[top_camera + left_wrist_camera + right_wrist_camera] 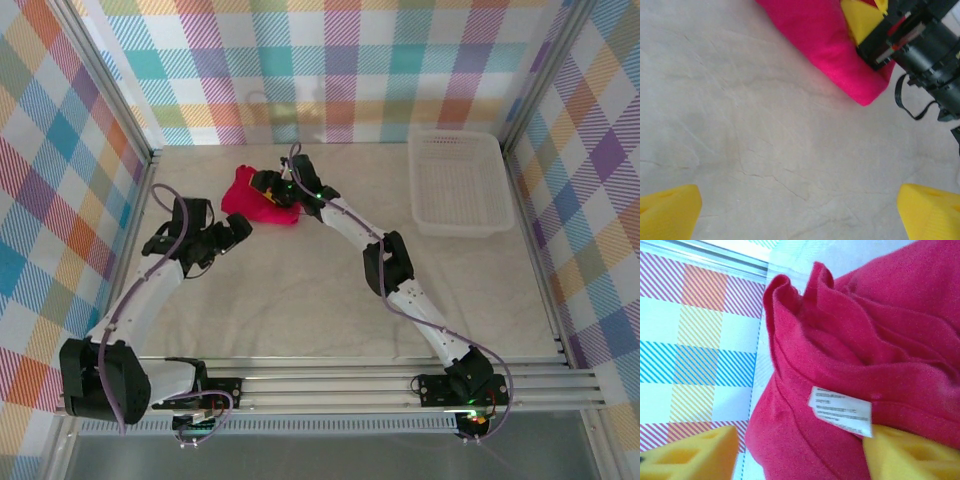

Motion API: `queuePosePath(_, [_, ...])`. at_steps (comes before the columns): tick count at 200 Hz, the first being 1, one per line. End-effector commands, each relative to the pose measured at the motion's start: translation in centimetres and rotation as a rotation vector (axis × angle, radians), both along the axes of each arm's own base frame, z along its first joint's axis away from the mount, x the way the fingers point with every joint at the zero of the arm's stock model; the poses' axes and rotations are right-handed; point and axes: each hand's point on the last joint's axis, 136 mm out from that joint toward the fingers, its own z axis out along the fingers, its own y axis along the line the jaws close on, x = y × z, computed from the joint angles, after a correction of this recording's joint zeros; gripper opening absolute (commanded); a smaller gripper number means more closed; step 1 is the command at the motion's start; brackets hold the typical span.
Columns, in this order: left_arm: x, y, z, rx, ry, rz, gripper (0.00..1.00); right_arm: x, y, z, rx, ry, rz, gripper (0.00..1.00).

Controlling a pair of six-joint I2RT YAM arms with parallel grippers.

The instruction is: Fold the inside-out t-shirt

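Note:
The inside-out t-shirt (240,195) lies as a crumpled crimson heap at the back of the table, left of centre. My right gripper (275,190) is at the heap's right edge. In the right wrist view it (800,455) stands open, its yellow fingers wide apart with bunched shirt cloth (850,340) and the white tag (841,411) between them. My left gripper (238,232) hovers just in front of the heap, open. In its wrist view it (800,215) holds nothing over bare table, the shirt's corner (820,40) ahead of it.
A white plastic basket (415,180) stands at the back right. Checked walls close in the table on three sides, and the back wall (700,340) is close behind the shirt. The right arm (930,55) reaches across beside the shirt.

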Motion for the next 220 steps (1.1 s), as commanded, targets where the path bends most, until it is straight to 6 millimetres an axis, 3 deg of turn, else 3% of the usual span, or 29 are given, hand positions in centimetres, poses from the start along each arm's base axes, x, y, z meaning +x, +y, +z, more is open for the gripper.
queuePosePath(1, [-0.1,3.3,2.1,0.171,-0.091,0.093,1.00,-0.8,-0.4,3.1,-0.015,-0.069,0.074,0.82])
queuePosePath(14, [0.1,4.7,3.6,0.279,-0.162,0.101,1.00,-1.7,-0.9,7.1,-0.013,-0.112,0.122,1.00])
queuePosePath(39, [0.4,7.7,6.2,0.515,-0.272,0.127,1.00,-3.9,-3.2,14.8,-0.026,-0.186,0.193,1.00])
queuePosePath(59, [1.0,8.8,6.4,0.657,-0.300,0.105,1.00,-5.8,-6.6,19.6,-0.090,-0.223,0.210,1.00])
queuePosePath(80, [2.2,9.0,5.1,0.709,-0.364,0.107,1.00,-7.9,-11.7,22.8,-0.231,-0.293,0.186,1.00])
queuePosePath(95, [3.0,8.5,3.0,0.706,-0.398,0.079,1.00,-8.9,-16.5,23.1,-0.406,-0.357,0.101,1.00])
queuePosePath(118, [3.6,7.5,-0.2,0.694,-0.442,0.013,1.00,-9.6,-27.0,20.8,-0.750,-0.497,-0.138,1.00])
queuePosePath(128, [3.6,7.3,-0.9,0.687,-0.463,0.009,1.00,-9.8,-32.3,18.9,-0.911,-0.559,-0.287,1.00])
queuePosePath(130, [3.6,7.3,-1.0,0.685,-0.467,0.008,1.00,-9.9,-33.3,19.4,-0.931,-0.585,-0.324,1.00])
queuePosePath(142, [3.5,7.0,-1.8,0.682,-0.487,-0.013,1.00,-11.4,-39.0,16.6,-1.090,-0.650,-0.464,1.00])
queuePosePath(156, [3.5,6.7,-2.5,0.693,-0.504,-0.040,1.00,-13.6,-43.6,12.8,-1.167,-0.694,-0.495,1.00])
queuePosePath(168, [3.5,6.5,-3.2,0.701,-0.515,-0.057,1.00,-15.2,-46.2,9.8,-1.148,-0.671,-0.514,1.00])
queuePosePath(181, [3.6,6.3,-4.1,0.696,-0.518,-0.069,1.00,-16.3,-47.7,7.1,-1.142,-0.620,-0.510,1.00])
queuePosePath(197, [4.0,5.8,-5.1,0.693,-0.507,-0.103,1.00,-16.5,-48.8,5.1,-1.149,-0.588,-0.551,1.00])
queuePosePath(220, [4.2,5.6,-5.1,0.685,-0.508,-0.106,1.00,-16.4,-49.0,3.2,-0.991,-0.549,-0.618,1.00])
